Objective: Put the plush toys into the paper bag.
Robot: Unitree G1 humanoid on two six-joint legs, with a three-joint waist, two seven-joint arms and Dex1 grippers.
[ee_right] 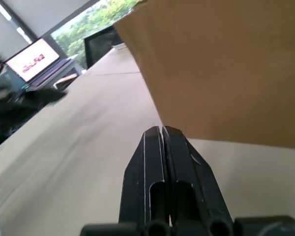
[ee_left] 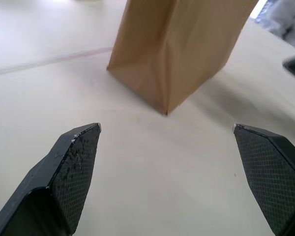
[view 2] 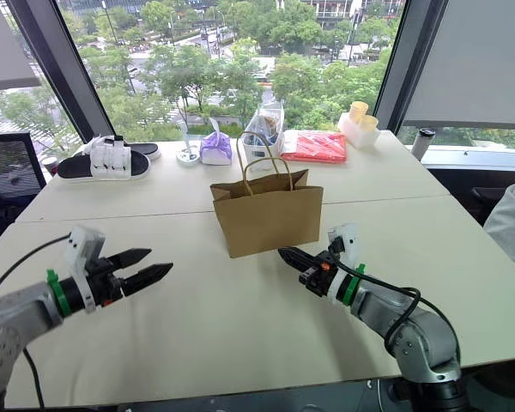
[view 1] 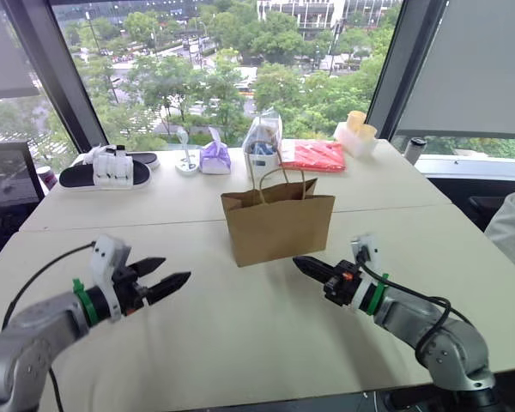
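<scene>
Left eye view showed the paper bag standing upright in the middle of the pale surface, its handles up. No plush toy was visible to me on the surface. My left end effector hovered near and to the left of the bag, fingers spread wide and empty, pointing toward it. My right end effector was near the bag's right lower corner, fingers pressed together, holding nothing. Far behind stood a purple tied bag.
</scene>
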